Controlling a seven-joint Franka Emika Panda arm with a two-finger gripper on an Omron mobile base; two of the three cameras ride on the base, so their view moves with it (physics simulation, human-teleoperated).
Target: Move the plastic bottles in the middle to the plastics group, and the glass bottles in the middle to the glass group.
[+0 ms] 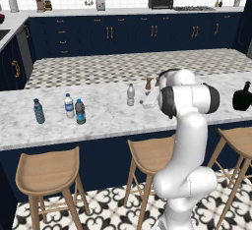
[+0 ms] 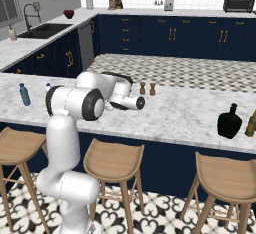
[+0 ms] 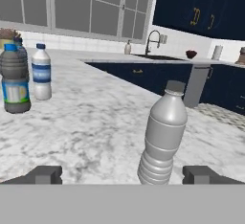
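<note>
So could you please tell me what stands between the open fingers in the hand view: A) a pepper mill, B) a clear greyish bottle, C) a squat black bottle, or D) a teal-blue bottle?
B: the clear greyish bottle stands upright on the marble counter, between the two fingertips, nearer the right one.

Clear greyish bottle (image 3: 163, 137) stands upright on marble counter (image 3: 95, 132), between open fingertips (image 3: 45, 174); two bottles (image 3: 28, 77) stand far left

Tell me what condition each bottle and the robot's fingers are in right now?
Clear greyish plastic bottle: upright, capped, between the fingers, not gripped.
Dark bottle with blue label: upright on the counter.
Clear white-capped bottle: upright.
Teal-blue bottle: upright.
Squat black glass bottle: upright.
Fingers: open.
</note>
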